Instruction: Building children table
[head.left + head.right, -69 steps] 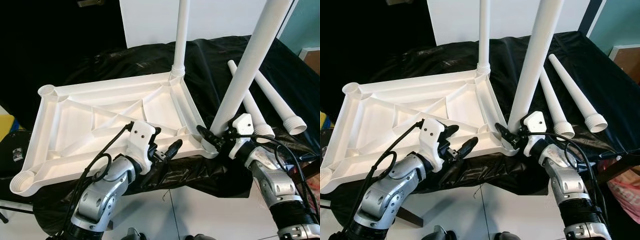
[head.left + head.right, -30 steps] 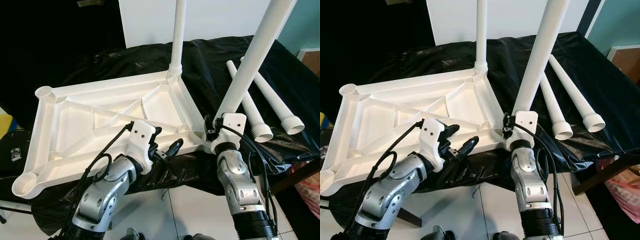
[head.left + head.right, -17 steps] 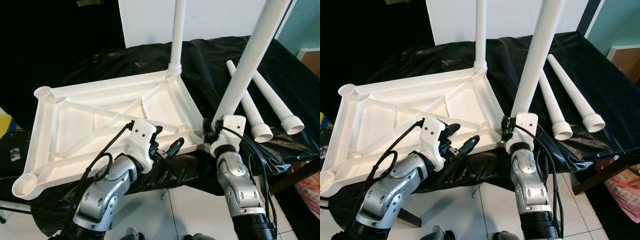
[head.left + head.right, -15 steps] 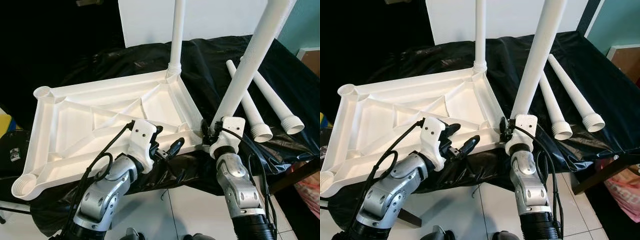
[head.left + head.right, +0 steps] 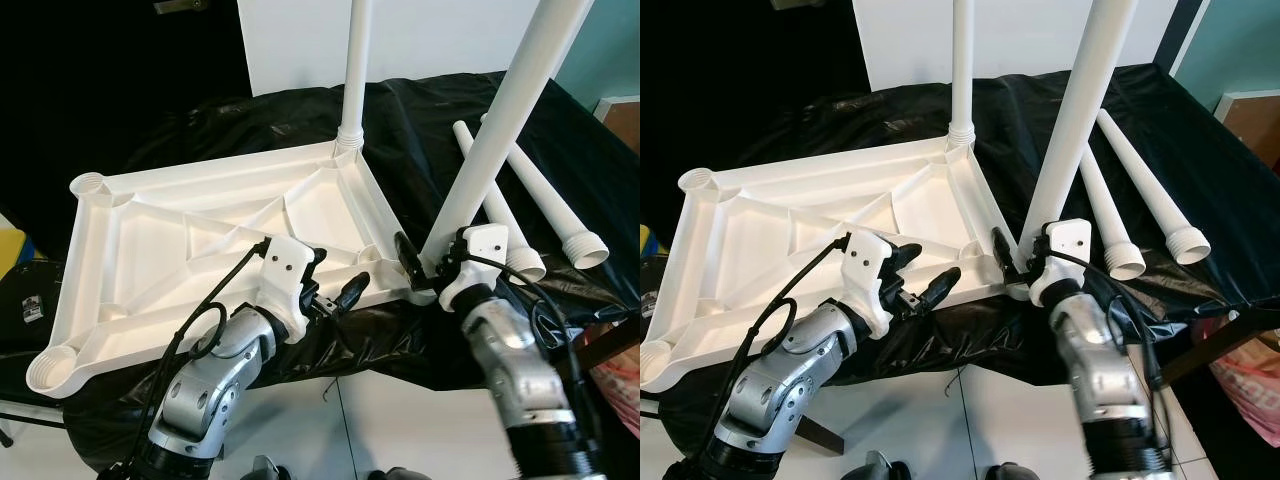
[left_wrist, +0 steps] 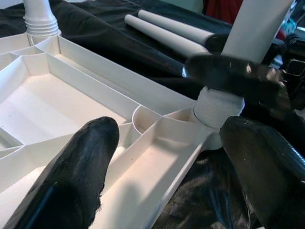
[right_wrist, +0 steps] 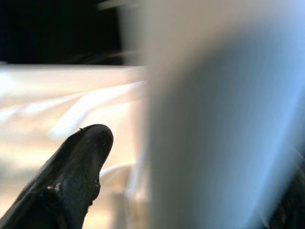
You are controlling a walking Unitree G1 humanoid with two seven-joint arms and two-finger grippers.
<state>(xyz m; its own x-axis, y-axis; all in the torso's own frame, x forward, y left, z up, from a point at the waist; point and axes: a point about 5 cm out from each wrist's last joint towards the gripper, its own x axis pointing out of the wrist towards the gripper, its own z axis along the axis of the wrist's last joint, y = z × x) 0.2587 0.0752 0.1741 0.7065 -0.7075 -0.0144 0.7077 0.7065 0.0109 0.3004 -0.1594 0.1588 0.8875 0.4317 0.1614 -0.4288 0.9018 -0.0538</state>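
- Tabletop [image 5: 180, 250], white plastic, lay upside down on a black cloth [image 5: 430, 130], ribbed underside up, round sockets at its corners.
- One leg [image 5: 356, 70] stood upright in the far right corner socket.
- Second leg [image 5: 500, 130] stood in the near right corner socket, leaning a bit toward the right.
- Right gripper [image 5: 432, 265] sat at the base of that second leg, one black finger [image 5: 405, 258] on the tabletop side of it; fingers were around the leg, open, not clamped on it.
- Right wrist view was blurred: a finger [image 7: 76, 167] beside a wide white leg surface [image 7: 200, 119], very close.
- Left gripper [image 5: 335, 285] was at the near edge of the tabletop, fingers spread apart, holding nothing, one finger over the rim and one just outside it.
- Left wrist view showed both fingertips [image 6: 76, 162] wide apart over the ribbed corner, threaded leg base [image 6: 217, 105] in its socket beyond.
- Two loose legs [image 5: 520, 215] lay side by side on the cloth to the right, wide ends toward the robot.
- White panel [image 5: 440, 35] stood behind the cloth; white tile floor [image 5: 380, 420] below.
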